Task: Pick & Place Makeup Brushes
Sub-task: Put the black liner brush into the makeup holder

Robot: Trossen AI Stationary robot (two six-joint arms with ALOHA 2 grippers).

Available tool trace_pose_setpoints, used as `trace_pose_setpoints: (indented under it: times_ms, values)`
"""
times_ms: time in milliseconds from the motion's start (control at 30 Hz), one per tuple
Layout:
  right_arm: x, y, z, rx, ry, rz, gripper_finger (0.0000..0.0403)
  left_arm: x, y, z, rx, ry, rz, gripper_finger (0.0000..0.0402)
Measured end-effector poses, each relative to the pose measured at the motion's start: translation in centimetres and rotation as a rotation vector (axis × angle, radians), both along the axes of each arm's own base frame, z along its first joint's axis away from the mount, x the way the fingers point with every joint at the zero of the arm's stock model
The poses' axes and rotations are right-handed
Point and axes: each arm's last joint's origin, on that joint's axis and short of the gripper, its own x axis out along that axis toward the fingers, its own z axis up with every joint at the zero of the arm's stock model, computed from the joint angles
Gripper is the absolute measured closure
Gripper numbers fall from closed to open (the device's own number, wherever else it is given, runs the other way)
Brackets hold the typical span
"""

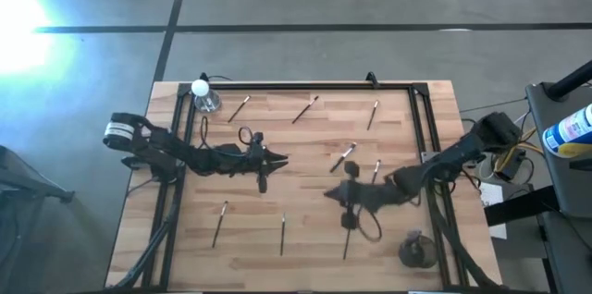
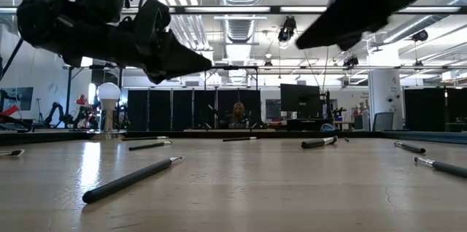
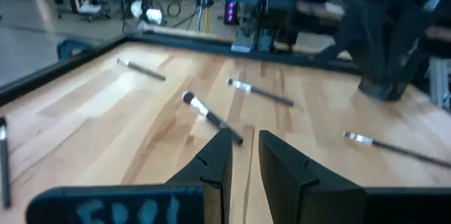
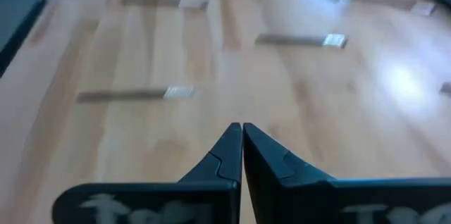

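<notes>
Fingers (image 4: 243, 146) of the right gripper are pressed together empty, makeup brushes (image 4: 134, 94) lying well ahead.

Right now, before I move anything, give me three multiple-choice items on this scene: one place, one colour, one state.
1. Where does the small clear bottle stand?
A) the wooden table corner at the high view's top left
B) table centre
C) bottom right corner

2. Its round cap is:
A) red
B) white
C) black

3. The right tool is:
A) wide open
B) shut on a brush
C) shut, empty

Answers:
1 A, the high view shows it at that corner.
2 B, the cap shows white.
3 C, its fingers meet with nothing between them in the right wrist view.
</notes>
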Motion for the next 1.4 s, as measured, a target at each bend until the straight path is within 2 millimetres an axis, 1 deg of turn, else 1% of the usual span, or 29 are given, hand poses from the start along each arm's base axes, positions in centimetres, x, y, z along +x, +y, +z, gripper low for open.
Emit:
trace_pose_setpoints:
  times_ms: [100, 167, 300, 367, 467, 600, 767, 933, 1067, 1167, 1300, 1400]
  values:
    - [0.5, -2.6, -0.4, -0.015, -0.102, -0.047, 0.0394, -0.2, 0.0, -0.1, -0.017, 0.043, 0.012, 0.0337]
    - [1.0, -4.4, -0.5, -0.018, -0.139, -0.104, 0.0394, -0.4, 0.1, -0.2, -0.029, 0.076, 0.047, 0.0337]
    - [1.7, -7.5, -1.1, -0.06, -0.117, -0.183, 0.0394, -0.9, 0.3, -0.8, -0.097, 0.171, 0.131, 0.0337]
    - [2.0, -8.9, -1.0, -0.068, -0.115, -0.227, 0.0394, -1.3, 0.4, -1.3, -0.133, 0.233, 0.177, 0.0337]
    - [2.4, -10.8, -0.5, -0.068, -0.133, -0.293, 0.0394, -1.8, 0.6, -2.1, -0.171, 0.333, 0.268, 0.0337]
    - [2.7, -12.5, 0.1, -0.085, -0.147, -0.341, 0.0394, -2.6, 1.0, -3.1, -0.22, 0.458, 0.471, 0.0337]
    - [2.9, -13.4, 0.7, -0.118, -0.151, -0.356, 0.0394, -2.7, 1.5, -3.5, -0.334, 0.452, 0.568, 0.0337]
    - [3.0, -13.4, 0.9, -0.128, -0.156, -0.351, 0.0394, -2.7, 2.3, -3.5, -0.363, 0.438, 0.61, 0.0337]
    - [3.0, -13.4, 0.9, -0.135, -0.152, -0.349, 0.0394, -2.4, 2.7, -3.2, -0.367, 0.439, 0.595, 0.0337]
    - [3.0, -13.4, 0.9, -0.136, -0.152, -0.348, 0.0394, -1.9, 2.8, -2.7, -0.381, 0.458, 0.54, 0.0337]
    - [3.0, -13.4, 0.9, -0.136, -0.151, -0.348, 0.0394, -0.8, 2.2, -1.7, -0.417, 0.54, 0.45, 0.0329]
    - [3.0, -13.4, 0.8, -0.137, -0.145, -0.348, 0.0394, 0.2, 0.5, -0.5, -0.444, 0.613, 0.377, 0.0308]
